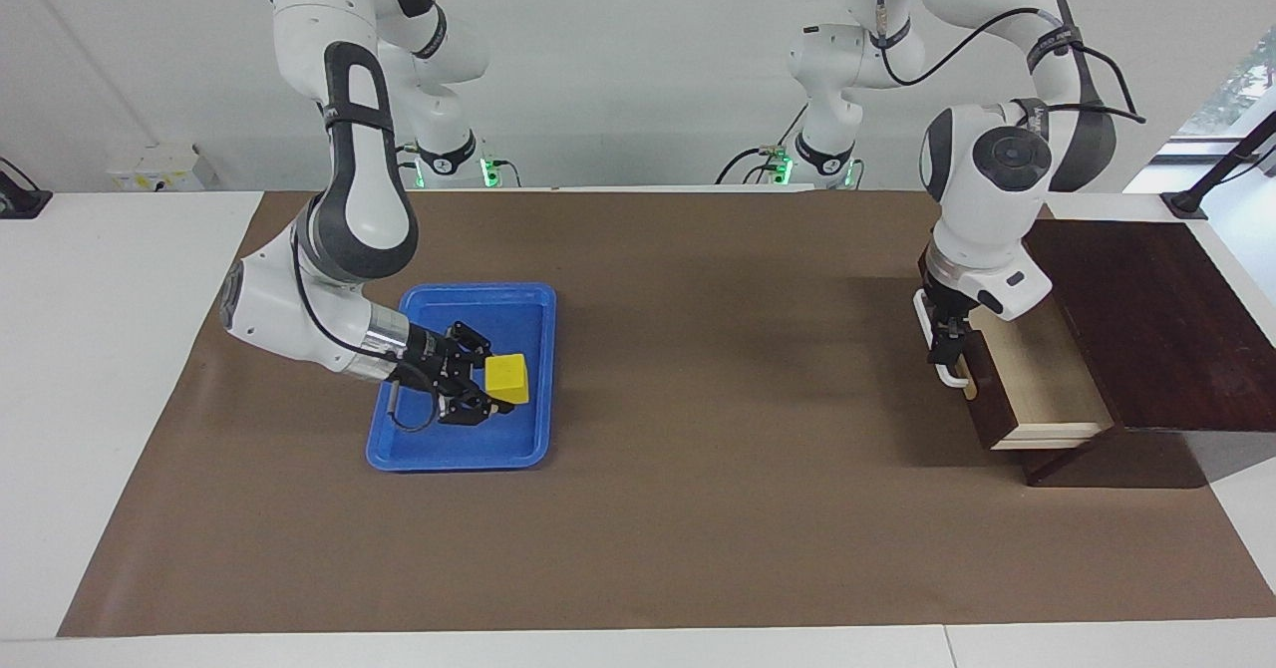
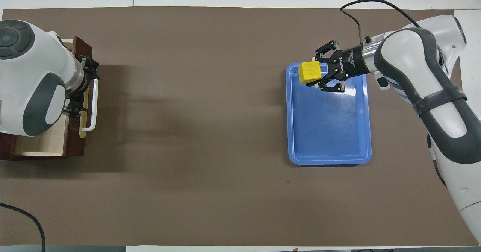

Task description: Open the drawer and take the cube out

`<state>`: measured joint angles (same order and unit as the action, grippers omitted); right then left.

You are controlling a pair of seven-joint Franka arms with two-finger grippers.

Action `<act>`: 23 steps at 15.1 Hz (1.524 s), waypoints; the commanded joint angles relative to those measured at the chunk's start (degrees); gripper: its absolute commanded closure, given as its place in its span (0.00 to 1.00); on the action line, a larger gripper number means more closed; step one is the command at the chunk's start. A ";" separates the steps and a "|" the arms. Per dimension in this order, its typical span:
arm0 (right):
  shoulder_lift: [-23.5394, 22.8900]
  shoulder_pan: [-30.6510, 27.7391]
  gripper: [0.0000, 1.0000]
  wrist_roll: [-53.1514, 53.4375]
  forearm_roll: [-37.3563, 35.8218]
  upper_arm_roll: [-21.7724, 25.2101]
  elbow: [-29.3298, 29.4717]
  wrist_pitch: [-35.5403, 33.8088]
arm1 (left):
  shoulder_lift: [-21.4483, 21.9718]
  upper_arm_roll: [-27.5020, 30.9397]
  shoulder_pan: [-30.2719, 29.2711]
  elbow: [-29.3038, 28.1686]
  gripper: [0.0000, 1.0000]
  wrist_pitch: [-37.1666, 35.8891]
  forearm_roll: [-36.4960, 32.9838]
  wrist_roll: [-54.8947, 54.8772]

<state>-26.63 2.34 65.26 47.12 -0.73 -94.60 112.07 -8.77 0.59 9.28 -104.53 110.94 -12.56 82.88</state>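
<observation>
The yellow cube (image 1: 507, 378) (image 2: 310, 72) is between the fingers of my right gripper (image 1: 495, 382) (image 2: 314, 72), which is shut on it. The cube hangs low over the blue tray (image 1: 454, 459) (image 2: 327, 131), above the tray's part farther from the robots. I cannot tell whether it touches the tray floor. The dark brown drawer (image 1: 1037, 379) (image 2: 45, 143) stands pulled out, its pale wood inside showing. My left gripper (image 1: 947, 349) (image 2: 82, 88) is open at the drawer's front, right by the white bar handle (image 1: 954, 381) (image 2: 94, 105).
The dark wooden box (image 1: 1146, 319) that holds the drawer sits at the left arm's end of the table. A brown mat (image 1: 698, 508) (image 2: 195, 131) covers the table between the drawer and the tray.
</observation>
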 commanded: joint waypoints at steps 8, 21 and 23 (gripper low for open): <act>-1.67 0.39 1.00 -8.65 -0.71 -0.85 -9.81 11.94 | 1.30 -0.68 -9.71 -0.76 0.00 3.23 -7.31 -7.02; -1.06 1.44 0.37 -9.27 -0.36 -0.85 -12.46 14.58 | 4.72 -1.73 -10.70 6.61 0.00 -8.08 7.25 -26.96; -1.06 1.27 0.21 -8.66 -0.27 -0.85 -12.02 13.62 | 8.05 -1.73 -8.85 6.71 0.00 -11.79 11.57 -36.59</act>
<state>-28.31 3.84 57.14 47.12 -1.32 -105.43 125.44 -4.74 -1.54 -1.68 -98.07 103.75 -4.53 54.40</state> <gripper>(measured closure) 0.308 0.000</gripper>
